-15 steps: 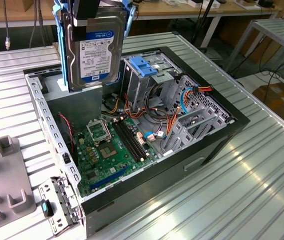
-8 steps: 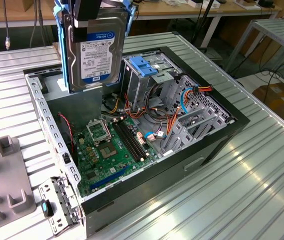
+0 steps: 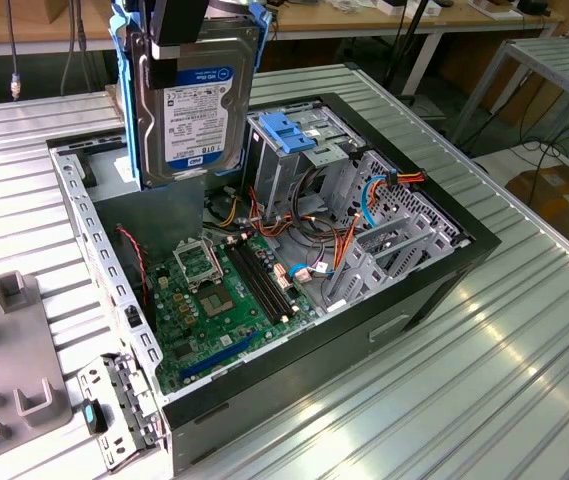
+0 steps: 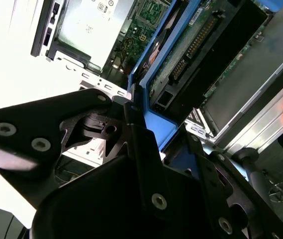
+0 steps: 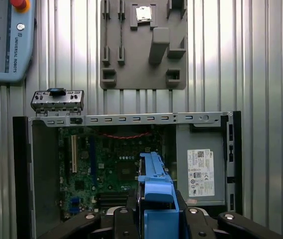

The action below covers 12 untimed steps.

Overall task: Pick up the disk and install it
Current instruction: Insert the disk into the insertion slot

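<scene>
Ribbed metal bench (image 3: pixel 504 380) carries an open case (image 3: pixel 434 290), motherboard (image 3: pixel 214 290) exposed. The disk (image 3: pixel 199 105) hangs upright above the case's 11 o'clock corner in the exterior view, label facing the camera and clear of everything beneath. The gripper (image 3: pixel 179 30) has it from above; the jaws are clamped across its flat faces, as the second wrist view shows.

My judgement is that the step in hand is carrying the disk to the cage (image 3: pixel 284 170), which stands at 4 o'clock from it under a blue latch (image 3: pixel 289 130). Doing this well means keeping the grip firm and the disk square, so both rails meet the cage guides together. Loose cables (image 3: pixel 329 240) lie at 5 o'clock of the cage. The path should stay above them, and travel should be slow, since a tilted disk would likely jam.
</scene>
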Each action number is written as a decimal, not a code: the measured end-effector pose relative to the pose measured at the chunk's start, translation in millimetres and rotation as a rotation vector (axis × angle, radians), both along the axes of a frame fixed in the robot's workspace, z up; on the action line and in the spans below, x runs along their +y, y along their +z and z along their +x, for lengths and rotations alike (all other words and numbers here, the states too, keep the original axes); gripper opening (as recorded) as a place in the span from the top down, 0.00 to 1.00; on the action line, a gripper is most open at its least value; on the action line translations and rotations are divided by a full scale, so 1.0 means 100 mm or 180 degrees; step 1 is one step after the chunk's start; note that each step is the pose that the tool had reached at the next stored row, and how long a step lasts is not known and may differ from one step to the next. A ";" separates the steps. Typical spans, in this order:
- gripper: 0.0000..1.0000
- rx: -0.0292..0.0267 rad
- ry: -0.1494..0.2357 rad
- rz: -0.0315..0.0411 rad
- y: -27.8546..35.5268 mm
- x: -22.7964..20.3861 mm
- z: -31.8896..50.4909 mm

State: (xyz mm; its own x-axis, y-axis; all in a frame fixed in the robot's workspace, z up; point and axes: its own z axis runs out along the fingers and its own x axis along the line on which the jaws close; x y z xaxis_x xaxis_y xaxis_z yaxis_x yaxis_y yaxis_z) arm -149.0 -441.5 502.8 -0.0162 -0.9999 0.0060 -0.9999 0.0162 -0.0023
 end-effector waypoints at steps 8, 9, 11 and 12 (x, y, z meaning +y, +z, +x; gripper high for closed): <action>0.63 0.0000 0.0000 0.0000 -0.001 -0.049 0.000; 0.63 0.0000 0.0000 0.0000 -0.001 -0.068 0.001; 0.63 0.0000 0.0000 0.0000 -0.001 -0.102 0.001; 0.63 0.0000 0.0000 0.0000 -0.002 -0.122 0.001</action>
State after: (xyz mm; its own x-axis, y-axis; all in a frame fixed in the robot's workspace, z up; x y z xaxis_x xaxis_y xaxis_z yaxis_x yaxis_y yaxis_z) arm -148.9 -453.6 502.6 -0.0162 -0.9999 0.0060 -0.9999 0.0162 -0.0023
